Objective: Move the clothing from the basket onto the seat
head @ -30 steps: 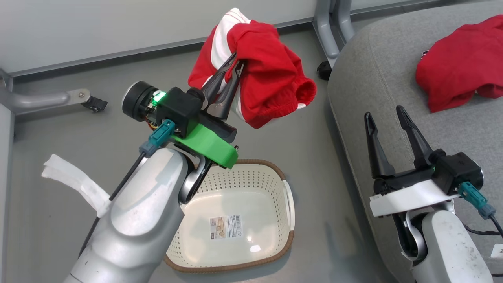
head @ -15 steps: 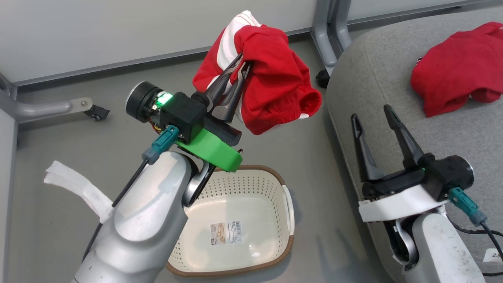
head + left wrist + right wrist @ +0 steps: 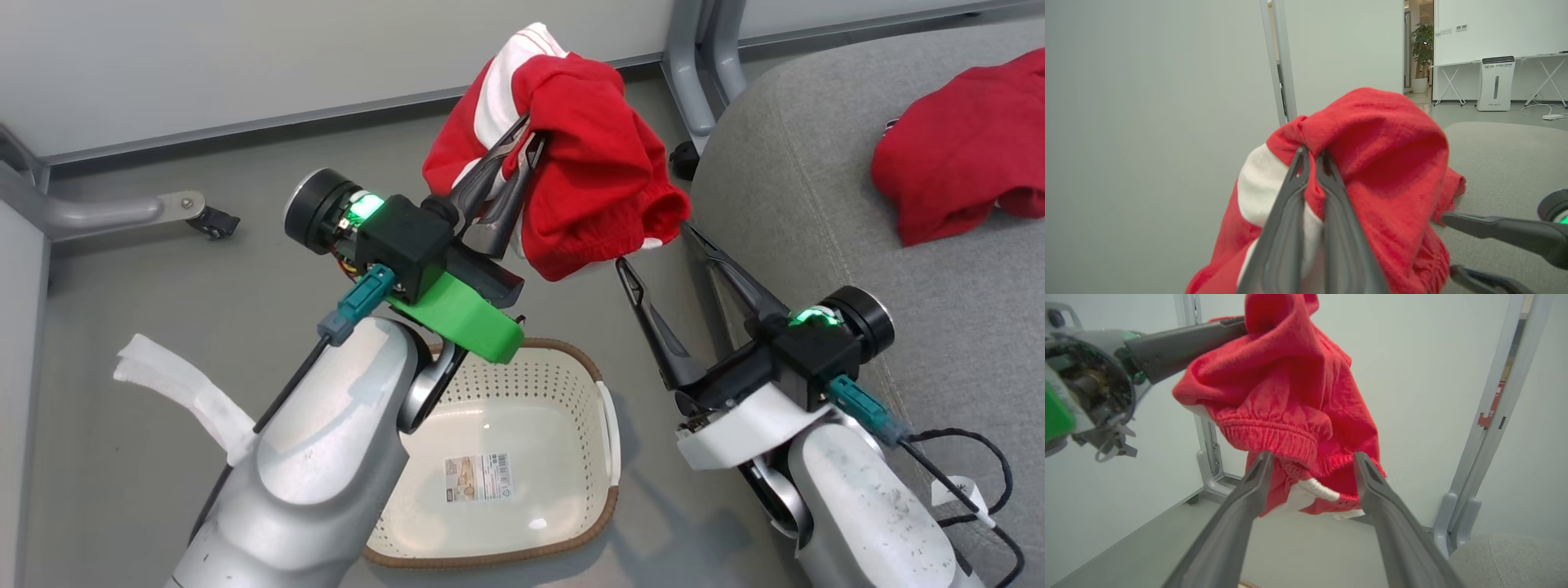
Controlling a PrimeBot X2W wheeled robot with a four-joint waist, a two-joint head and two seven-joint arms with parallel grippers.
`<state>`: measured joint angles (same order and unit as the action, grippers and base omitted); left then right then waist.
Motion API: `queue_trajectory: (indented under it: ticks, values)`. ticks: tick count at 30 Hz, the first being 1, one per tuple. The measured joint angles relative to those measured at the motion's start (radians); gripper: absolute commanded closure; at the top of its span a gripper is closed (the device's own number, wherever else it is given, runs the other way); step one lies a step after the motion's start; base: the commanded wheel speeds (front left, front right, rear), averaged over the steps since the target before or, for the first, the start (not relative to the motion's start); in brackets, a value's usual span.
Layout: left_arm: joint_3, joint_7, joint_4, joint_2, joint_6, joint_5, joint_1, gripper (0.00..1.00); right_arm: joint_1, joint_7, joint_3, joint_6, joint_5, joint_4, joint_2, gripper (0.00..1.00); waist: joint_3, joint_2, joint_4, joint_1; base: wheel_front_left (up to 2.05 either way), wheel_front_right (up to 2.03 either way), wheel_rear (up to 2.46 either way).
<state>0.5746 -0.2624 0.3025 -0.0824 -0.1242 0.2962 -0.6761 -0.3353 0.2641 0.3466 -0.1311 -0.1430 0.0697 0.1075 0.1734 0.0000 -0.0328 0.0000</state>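
My left gripper (image 3: 522, 140) is shut on a red garment with white stripes (image 3: 592, 175), holding it in the air above the floor, beyond the basket. In the left wrist view the left gripper (image 3: 1310, 154) pinches a fold of the garment (image 3: 1388, 151). My right gripper (image 3: 653, 243) stands open just under the garment's elastic hem. In the right wrist view the right gripper (image 3: 1313, 457) has one tip at each side of the hem of the garment (image 3: 1290, 388). The cream basket (image 3: 600, 408) holds no clothing. A second red garment (image 3: 955, 155) lies on the grey seat (image 3: 808, 204).
A white fabric strip (image 3: 175, 384) hangs from my left arm's cable. Grey metal frame legs (image 3: 694, 73) with a black foot stand by the seat's far corner, another caster leg (image 3: 196, 214) by the wall. A black cable (image 3: 971, 457) trails over the seat's near edge.
My right gripper has swung left, off the seat's edge, up to the hanging garment's hem, still open. My left gripper with the garment has shifted a little to the right.
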Motion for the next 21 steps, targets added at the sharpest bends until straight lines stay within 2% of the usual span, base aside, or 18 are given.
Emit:
queue_trajectory:
  ticks: [21]
  values:
    - [0.112,0.0,0.004,0.027,-0.003,0.017,0.001,1.0,-0.122,0.0,0.039,0.0,0.03,0.098,-0.002,0.0,0.038,0.0,0.035,0.0,0.0,0.0,0.0]
